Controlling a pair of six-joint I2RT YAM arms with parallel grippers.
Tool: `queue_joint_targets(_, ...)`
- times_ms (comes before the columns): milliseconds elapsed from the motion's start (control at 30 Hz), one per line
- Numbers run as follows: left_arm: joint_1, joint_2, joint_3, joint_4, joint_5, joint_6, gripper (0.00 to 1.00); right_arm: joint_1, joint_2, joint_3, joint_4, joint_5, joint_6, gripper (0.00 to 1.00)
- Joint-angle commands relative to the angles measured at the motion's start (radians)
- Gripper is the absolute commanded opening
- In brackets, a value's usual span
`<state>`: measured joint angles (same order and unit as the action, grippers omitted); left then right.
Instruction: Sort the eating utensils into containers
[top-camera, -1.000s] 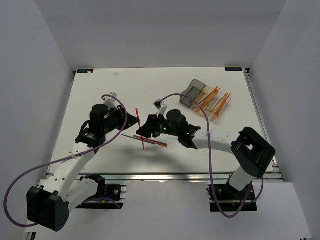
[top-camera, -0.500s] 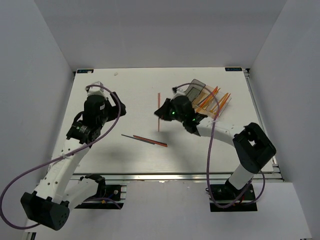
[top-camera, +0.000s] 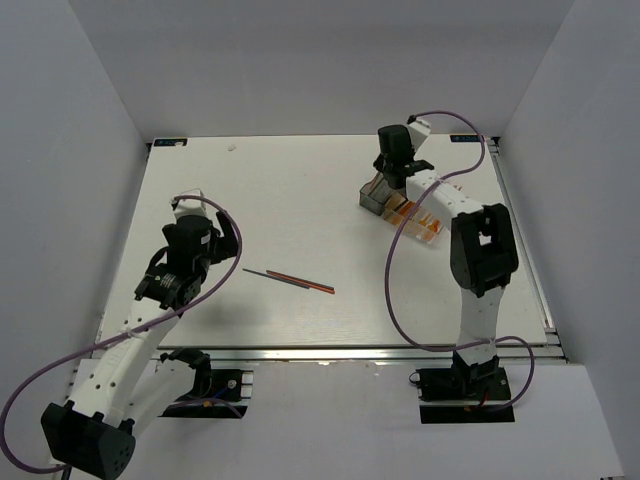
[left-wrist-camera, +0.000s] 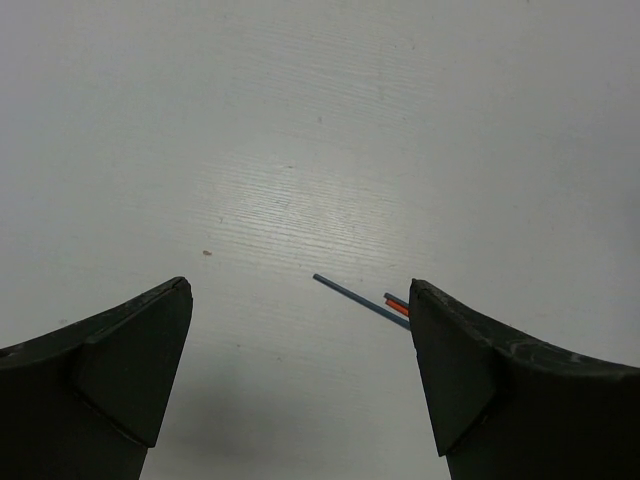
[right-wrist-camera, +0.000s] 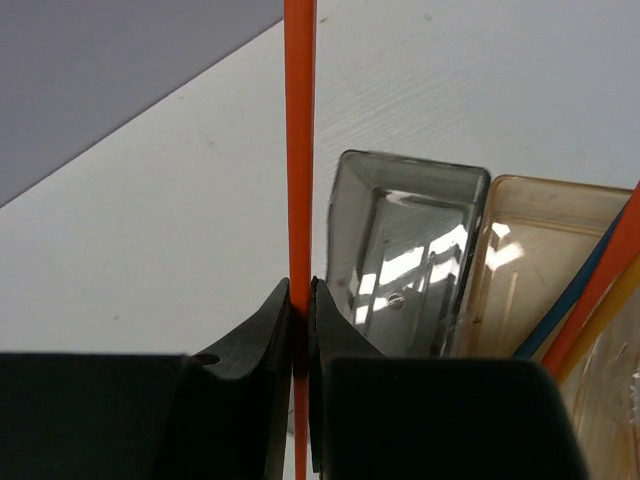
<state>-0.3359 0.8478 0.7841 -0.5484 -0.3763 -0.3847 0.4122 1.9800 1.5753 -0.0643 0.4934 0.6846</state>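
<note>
Clenched on a thin orange-red stick (right-wrist-camera: 298, 120), the right claw (right-wrist-camera: 301, 296) hangs at the far right of the table (top-camera: 300, 190), over the far end of the grey bin (right-wrist-camera: 400, 250), with the stick running straight up between its closed fingers. The amber bin (right-wrist-camera: 520, 260) sits next in the row and already has several orange sticks leaning in it. How much of the stick hangs below the fingers is hidden, so its lower end may sit lower than it looks. The step in hand seems to be the drop. To do it well, the claw should carry over the matching bin, probably the amber one. It should come down until the lower tip is inside the walls, then tilt the stick to lean like the others before letting go. Dropped from high up, so light a stick could bounce out or tip the bin. The left claw (left-wrist-camera: 300, 290) is spread wide and holds nothing. It hovers near the three loose sticks (top-camera: 290, 278) lying mid-table, well apart from the bins.
</note>
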Motion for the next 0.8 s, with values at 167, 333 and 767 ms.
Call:
queue_joint_targets(167,0.000,0.011,0.003,0.033,0.068,0.027,0.98,-0.050,0.114,0.115,-0.068,0.108,-0.010,0.00)
queue_joint_targets(333,0.000,-0.001,0.000,0.036,0.077,0.029,0.98,-0.055,0.174,0.144,-0.065,0.074,-0.013,0.00)
queue_joint_targets(767,0.000,0.004,0.000,0.039,0.088,0.030,0.98,-0.055,0.135,0.089,-0.040,0.017,0.009,0.44)
